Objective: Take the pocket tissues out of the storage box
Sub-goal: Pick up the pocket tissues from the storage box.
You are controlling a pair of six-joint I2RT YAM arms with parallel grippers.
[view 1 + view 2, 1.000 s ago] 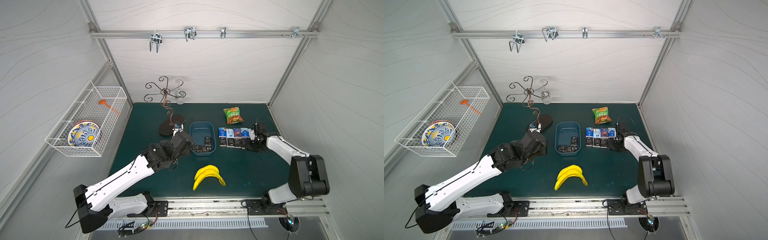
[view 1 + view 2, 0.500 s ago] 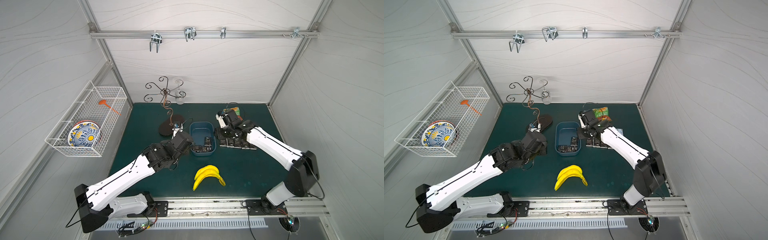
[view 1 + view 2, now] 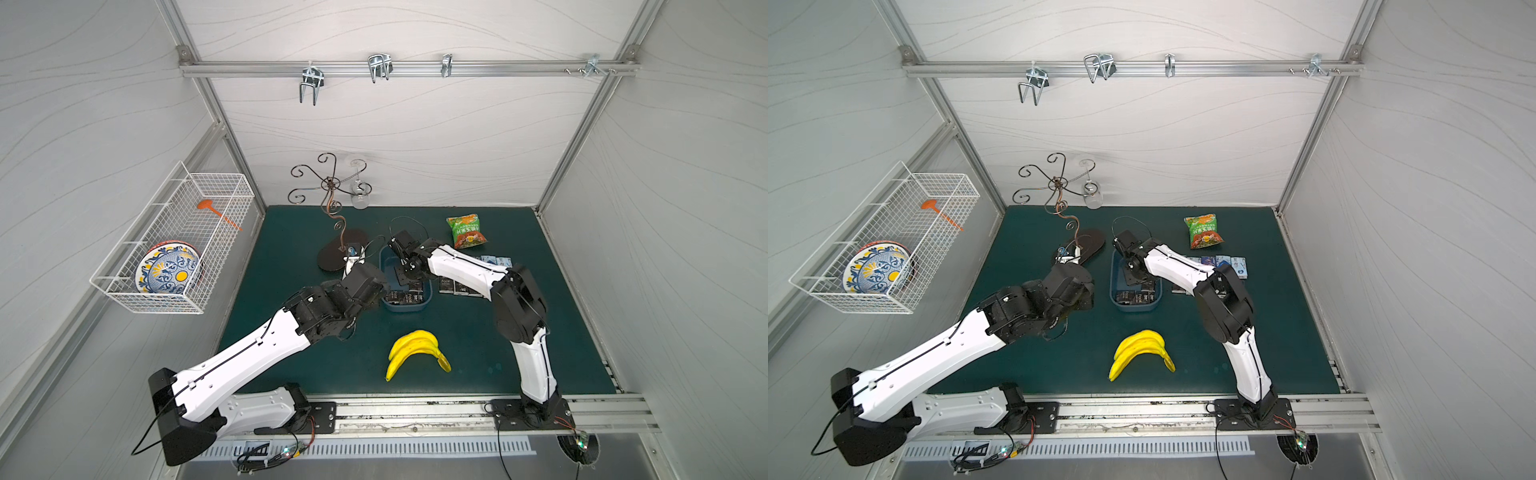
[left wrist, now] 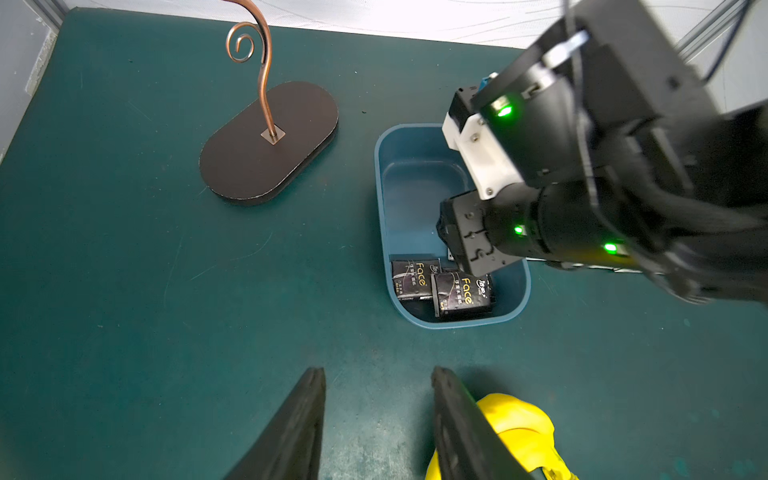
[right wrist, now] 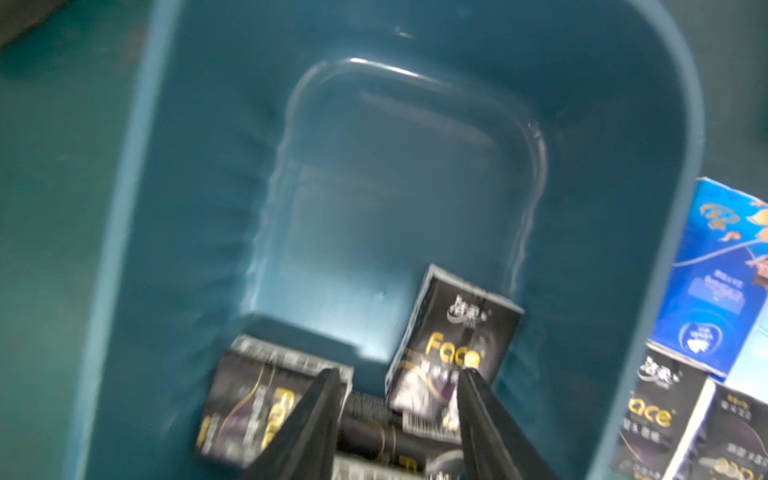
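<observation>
Black, gold-lettered soft pocket tissues (image 5: 453, 345) lie crowded at one end of the shallow blue-grey plastic storage box (image 5: 124, 208).
We should lower our right gripper (image 5: 399, 374), jaws apart and empty, squarely astride one pack before closing; our left gripper (image 4: 376, 372) hangs open and empty near the box.

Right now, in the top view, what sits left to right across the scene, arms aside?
basket → stand → box → snack bag
</observation>
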